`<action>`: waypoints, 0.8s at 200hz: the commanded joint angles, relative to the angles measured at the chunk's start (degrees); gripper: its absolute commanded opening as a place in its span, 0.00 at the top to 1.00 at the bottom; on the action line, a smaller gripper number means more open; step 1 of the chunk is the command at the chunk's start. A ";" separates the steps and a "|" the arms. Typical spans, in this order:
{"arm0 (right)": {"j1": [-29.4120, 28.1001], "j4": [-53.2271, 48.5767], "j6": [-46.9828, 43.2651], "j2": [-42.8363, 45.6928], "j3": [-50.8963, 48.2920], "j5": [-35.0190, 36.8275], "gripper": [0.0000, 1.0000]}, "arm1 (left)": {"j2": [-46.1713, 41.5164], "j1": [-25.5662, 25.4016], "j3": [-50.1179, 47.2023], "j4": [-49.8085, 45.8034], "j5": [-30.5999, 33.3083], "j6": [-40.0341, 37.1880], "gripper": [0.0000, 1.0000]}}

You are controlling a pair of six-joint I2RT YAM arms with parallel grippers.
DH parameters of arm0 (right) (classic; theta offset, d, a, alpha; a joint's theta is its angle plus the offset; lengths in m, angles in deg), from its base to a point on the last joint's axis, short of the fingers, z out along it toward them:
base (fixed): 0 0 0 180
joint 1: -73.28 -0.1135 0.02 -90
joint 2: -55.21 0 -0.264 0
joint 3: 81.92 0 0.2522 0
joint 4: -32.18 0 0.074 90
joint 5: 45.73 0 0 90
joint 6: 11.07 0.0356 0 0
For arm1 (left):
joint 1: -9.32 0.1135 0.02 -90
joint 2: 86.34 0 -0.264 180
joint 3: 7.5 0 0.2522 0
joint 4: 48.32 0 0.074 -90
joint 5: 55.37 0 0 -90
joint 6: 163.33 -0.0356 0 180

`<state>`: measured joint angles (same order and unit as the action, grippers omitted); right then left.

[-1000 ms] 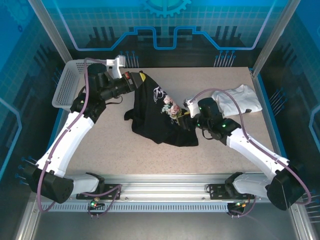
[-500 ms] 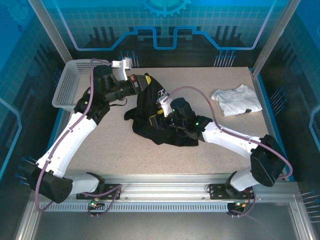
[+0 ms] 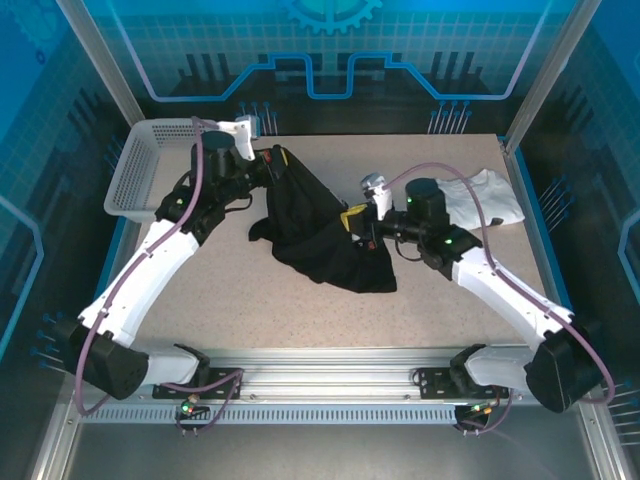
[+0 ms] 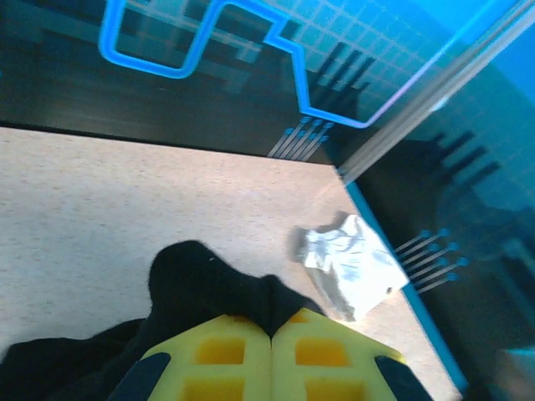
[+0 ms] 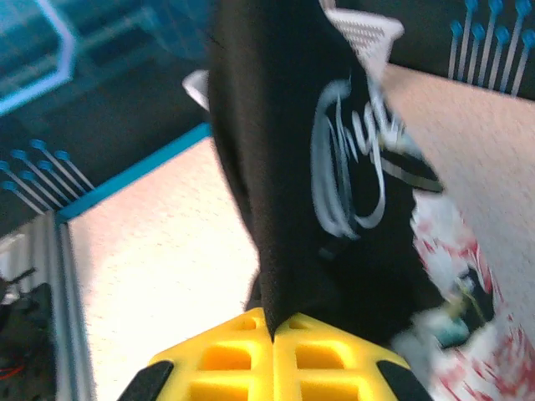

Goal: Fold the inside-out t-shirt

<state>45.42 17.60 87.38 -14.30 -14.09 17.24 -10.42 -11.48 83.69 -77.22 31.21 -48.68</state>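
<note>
A speckled beige bench with a thin blue border sits inside a boxed enclosure. The back wall is a dark blue panel printed with a pale grid, a bright cyan outline and a gear motif at the top. Slanted aluminium posts rise at the far corners. Dark blue side walls with faint circuit patterns close both flanks. A slotted metal rail runs along the near edge. The light is even and cool.

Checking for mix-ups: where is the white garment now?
Top view: the white garment lies at the table's far right corner, apart from the black t-shirt.
</note>
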 commanded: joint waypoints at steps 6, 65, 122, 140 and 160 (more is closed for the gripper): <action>2.10 -0.89 -0.52 0.30 -0.78 -8.69 1.00 | 3.03 0.32 -1.07 0.05 4.51 -3.56 1.00; 2.75 -12.26 -1.56 -1.61 6.57 0.07 1.00 | 5.87 0.32 -3.91 0.45 4.72 -5.25 0.69; 2.90 -9.42 4.19 -7.13 7.26 -1.10 1.00 | -2.04 -3.30 -18.83 0.99 2.50 -0.62 0.42; 2.86 -9.39 4.47 -7.98 7.87 -1.10 1.00 | -4.14 -6.28 -22.89 1.04 -0.18 1.68 0.41; 2.94 -9.02 4.65 -8.39 7.99 -0.67 1.00 | -5.64 -8.87 -25.17 1.33 -1.58 4.99 0.38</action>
<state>47.59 7.94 90.74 -22.08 -8.04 16.00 -12.43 -17.33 60.69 -76.85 32.84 -48.57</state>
